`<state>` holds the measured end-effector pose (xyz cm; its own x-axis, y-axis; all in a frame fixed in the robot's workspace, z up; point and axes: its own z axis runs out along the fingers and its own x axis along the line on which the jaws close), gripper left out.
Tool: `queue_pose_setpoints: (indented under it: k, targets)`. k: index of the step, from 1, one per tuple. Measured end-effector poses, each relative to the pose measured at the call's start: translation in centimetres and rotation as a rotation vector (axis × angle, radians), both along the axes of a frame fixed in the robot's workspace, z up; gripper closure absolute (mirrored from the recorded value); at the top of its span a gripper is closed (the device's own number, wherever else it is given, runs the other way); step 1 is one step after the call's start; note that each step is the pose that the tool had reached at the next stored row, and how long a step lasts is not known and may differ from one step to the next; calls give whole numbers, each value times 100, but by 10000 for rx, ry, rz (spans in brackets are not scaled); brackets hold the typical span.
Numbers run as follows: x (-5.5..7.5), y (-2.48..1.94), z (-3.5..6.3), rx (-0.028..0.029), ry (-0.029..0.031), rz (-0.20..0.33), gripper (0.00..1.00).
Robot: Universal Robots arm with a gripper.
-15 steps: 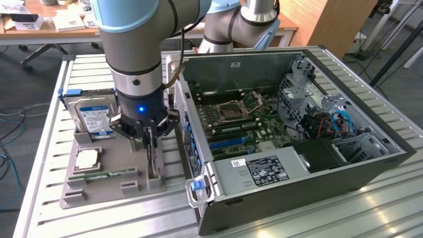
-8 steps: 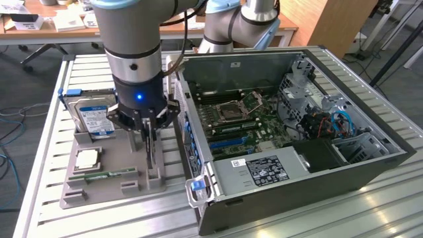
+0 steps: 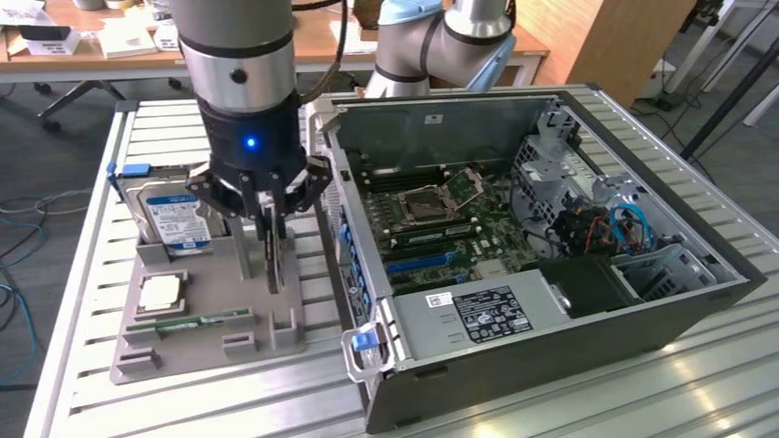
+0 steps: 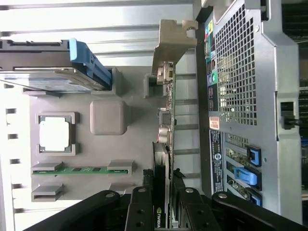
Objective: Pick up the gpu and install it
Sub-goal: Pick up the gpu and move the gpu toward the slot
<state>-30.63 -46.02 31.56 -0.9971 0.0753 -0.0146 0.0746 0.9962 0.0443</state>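
**Table** (image 3: 86, 274): slatted metal bench that carried the fixture and everything else.

**Computer case** (image 3: 585, 356): lay on its side just beside the fixture, to the exterior view's right of it. The panel was off and the motherboard faced up, presumably so a card could be lowered in from above.

**Fixture** (image 3: 207, 292): grey moulded tray, taken as the reference for all places below. Its recesses held each remaining part apart from the others and in a known attitude.

**Hard drive** (image 3: 171, 219): propped on edge at the fixture's far end, label outward.

**The gpu** (image 3: 279, 260): held upright in the gripper above the fixture's side nearest the case. Its metal bracket (image 4: 171, 43) was at the fixture's far end. The upright stance left both faces free for a pinch. Appeared lifted out of the slot.

**CPU** (image 3: 160, 292): flat in a square pocket at mid-fixture.

**RAM stick** (image 3: 189, 321): on edge between two small posts near the fixture's near end.

**Arm** (image 3: 237, 55): wrist vertical, directly above the fixture's case-side slot.

**Gripper** (image 3: 268, 208): pointed straight down, fingers clamped against the two faces of the gpu near its top edge.
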Motion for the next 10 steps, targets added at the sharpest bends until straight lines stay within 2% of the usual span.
queue_pose_setpoints:
  k: [10]
  targets:
    - [0, 0, 456, 0, -1, 3, 74]
